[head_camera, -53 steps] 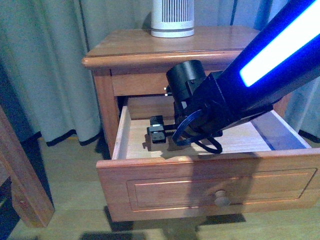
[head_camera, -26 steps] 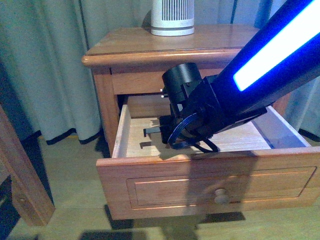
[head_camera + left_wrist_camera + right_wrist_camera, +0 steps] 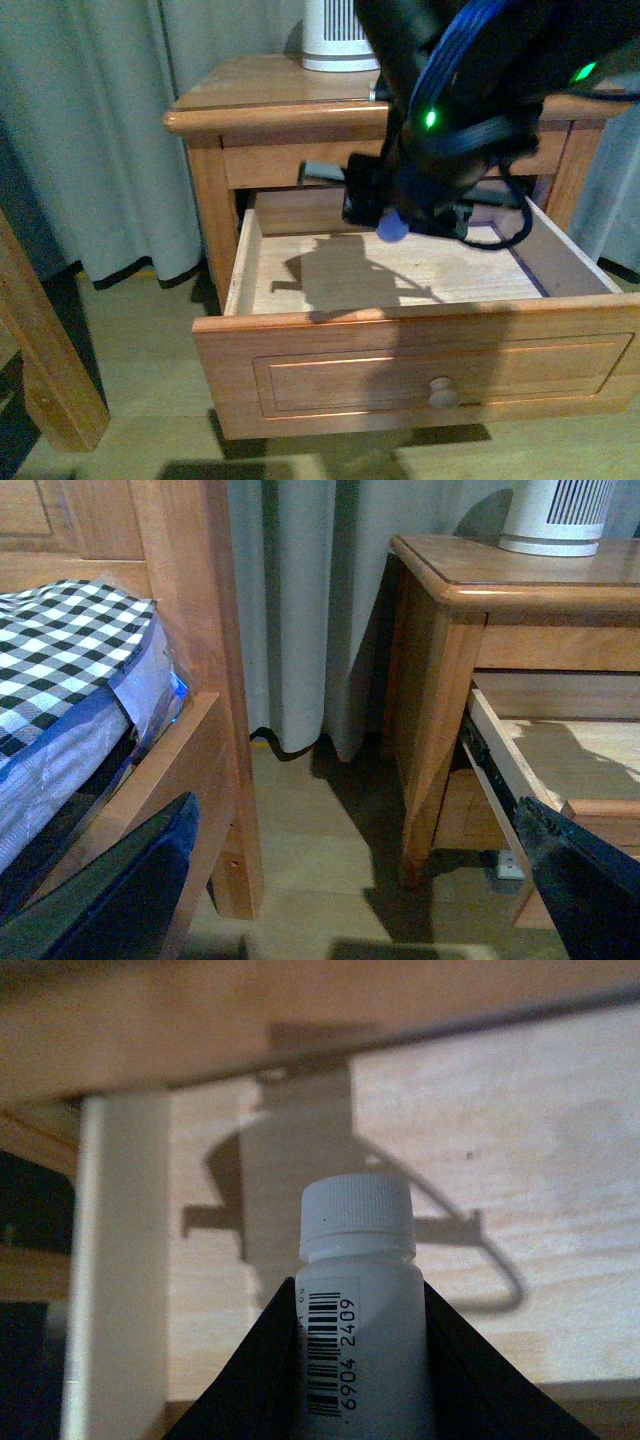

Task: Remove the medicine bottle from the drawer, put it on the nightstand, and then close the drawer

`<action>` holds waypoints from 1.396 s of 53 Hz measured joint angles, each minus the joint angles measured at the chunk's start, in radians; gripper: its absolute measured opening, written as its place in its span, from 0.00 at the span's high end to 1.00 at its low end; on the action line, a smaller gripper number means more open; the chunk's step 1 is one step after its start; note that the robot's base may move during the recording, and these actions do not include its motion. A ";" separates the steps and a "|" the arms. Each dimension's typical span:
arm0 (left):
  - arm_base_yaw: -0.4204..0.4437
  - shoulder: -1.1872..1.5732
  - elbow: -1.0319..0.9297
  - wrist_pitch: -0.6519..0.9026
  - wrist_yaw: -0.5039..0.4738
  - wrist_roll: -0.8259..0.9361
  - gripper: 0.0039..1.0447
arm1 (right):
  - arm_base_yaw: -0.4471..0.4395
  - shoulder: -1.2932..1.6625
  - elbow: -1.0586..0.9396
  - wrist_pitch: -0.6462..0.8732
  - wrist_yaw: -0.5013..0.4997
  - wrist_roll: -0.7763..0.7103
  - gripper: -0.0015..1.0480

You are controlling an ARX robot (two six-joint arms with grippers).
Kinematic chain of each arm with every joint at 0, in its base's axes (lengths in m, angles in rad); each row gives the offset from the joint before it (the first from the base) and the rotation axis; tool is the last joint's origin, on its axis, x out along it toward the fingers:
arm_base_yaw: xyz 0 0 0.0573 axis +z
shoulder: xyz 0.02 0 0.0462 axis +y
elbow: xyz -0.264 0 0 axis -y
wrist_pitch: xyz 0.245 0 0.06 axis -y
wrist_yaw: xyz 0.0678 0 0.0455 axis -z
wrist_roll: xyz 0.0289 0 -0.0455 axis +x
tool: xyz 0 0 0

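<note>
Left wrist camera: I've got the nightstand (image 3: 440, 670) with its drawer (image 3: 497, 748) pulled out and a white ribbed device (image 3: 557, 518) on top. A grey curtain (image 3: 300, 610) hangs between it and the bed frame (image 3: 215, 680). There's checked bedding (image 3: 65, 630) on the bed. My left gripper (image 3: 357, 815) has its jaws wide apart above the floor (image 3: 300, 880).

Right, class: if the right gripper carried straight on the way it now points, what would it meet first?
Probably the bare floor of the drawer. The right gripper, shut on the medicine bottle, aims down into it with nothing between, so the bottle's cap would touch first; depth is unclear.
</note>
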 joint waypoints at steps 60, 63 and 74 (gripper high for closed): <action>0.000 0.000 0.000 0.000 0.000 0.000 0.06 | -0.303 0.304 0.623 0.085 0.084 -0.295 0.25; 0.000 0.000 0.000 0.000 0.000 0.000 0.06 | -0.301 0.259 0.571 0.126 0.066 -0.293 0.16; 0.000 0.000 0.000 0.000 0.000 0.000 0.06 | -0.296 -0.053 0.251 0.211 0.067 -0.258 0.07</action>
